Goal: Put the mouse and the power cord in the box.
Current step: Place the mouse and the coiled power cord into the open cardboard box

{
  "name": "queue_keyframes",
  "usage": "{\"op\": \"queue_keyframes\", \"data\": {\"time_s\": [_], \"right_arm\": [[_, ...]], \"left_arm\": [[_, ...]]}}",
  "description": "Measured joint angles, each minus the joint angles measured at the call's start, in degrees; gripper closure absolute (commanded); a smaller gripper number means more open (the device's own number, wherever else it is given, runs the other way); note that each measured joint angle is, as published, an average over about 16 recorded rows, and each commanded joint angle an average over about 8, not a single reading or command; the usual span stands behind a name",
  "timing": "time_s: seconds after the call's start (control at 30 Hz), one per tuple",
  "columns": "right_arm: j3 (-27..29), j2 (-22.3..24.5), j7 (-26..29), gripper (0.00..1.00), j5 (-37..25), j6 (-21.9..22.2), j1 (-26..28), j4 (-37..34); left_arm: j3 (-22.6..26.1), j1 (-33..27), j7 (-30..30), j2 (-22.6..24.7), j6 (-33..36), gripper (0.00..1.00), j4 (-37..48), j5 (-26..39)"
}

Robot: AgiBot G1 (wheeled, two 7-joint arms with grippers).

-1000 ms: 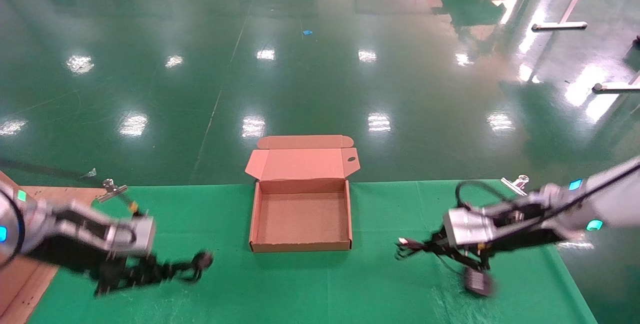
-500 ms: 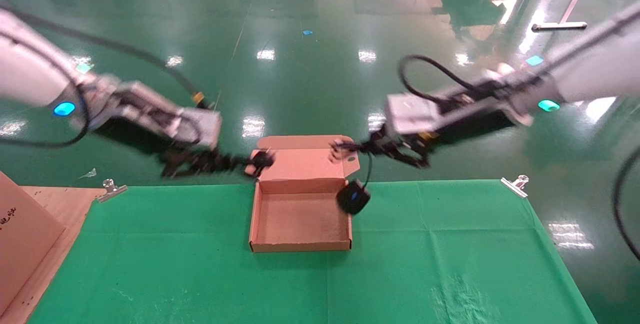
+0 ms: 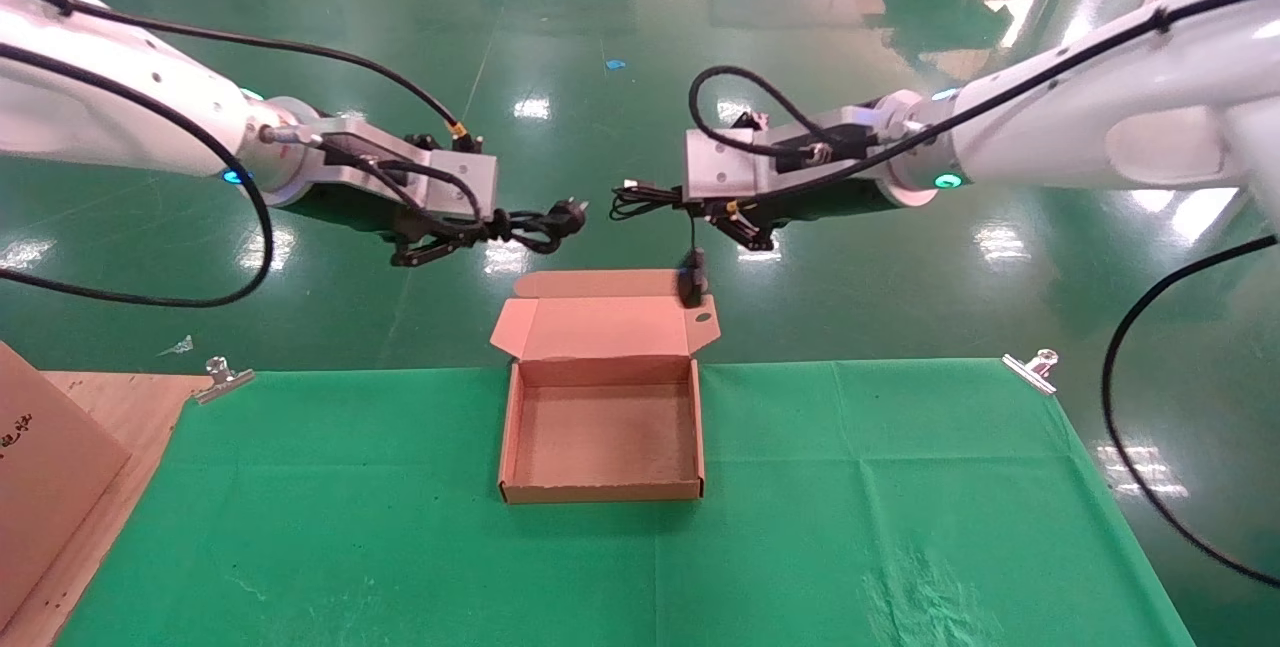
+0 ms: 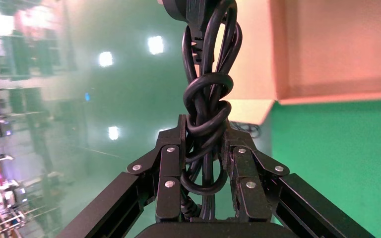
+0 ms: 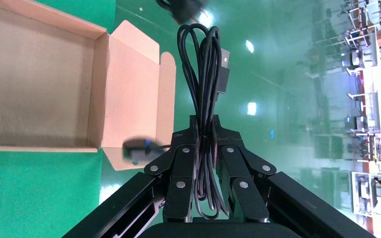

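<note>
The brown box point(image 3: 600, 492) lies open on the green cloth, its lid point(image 3: 605, 327) folded back. My left gripper point(image 3: 478, 232) hangs high beyond the box's far left, shut on the knotted black power cord point(image 3: 535, 222). The left wrist view shows the cord point(image 4: 206, 99) clamped between the fingers of that gripper point(image 4: 204, 134). My right gripper point(image 3: 690, 202) faces it from the right, shut on the mouse's thin looped cable point(image 5: 203, 74). The mouse point(image 3: 690, 285) dangles below on its cable, over the lid's far right corner, blurred in the right wrist view point(image 5: 139, 147).
The green cloth point(image 3: 900, 487) is held by metal clips at the far left point(image 3: 222, 377) and far right point(image 3: 1032, 367). A cardboard piece point(image 3: 50, 467) leans on a wooden board point(image 3: 120, 397) at the table's left edge. Shiny green floor lies beyond.
Both arms have risen from table level and swung inward above the box's far side, each carrying its load. The mouse has swung from beside the box's right wall up over the lid.
</note>
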Motion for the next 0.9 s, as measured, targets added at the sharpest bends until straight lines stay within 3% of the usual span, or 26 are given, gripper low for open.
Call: {"op": "queue_keyframes", "data": {"time_s": [0.5, 0.9], "right_arm": [[-4.3, 0.2, 4.5, 1.0, 3.6, 0.4, -1.8, 4.3], [-6.2, 0.8, 4.7, 1.0, 6.0, -4.0, -0.7, 2.3]], "left_arm": [[0.9, 7.0, 1.1, 1.3, -7.9, 1.0, -4.2, -0.7], [5.0, 21.6, -1.5, 1.9, -26.0, 1.0, -14.4, -2.1]]}}
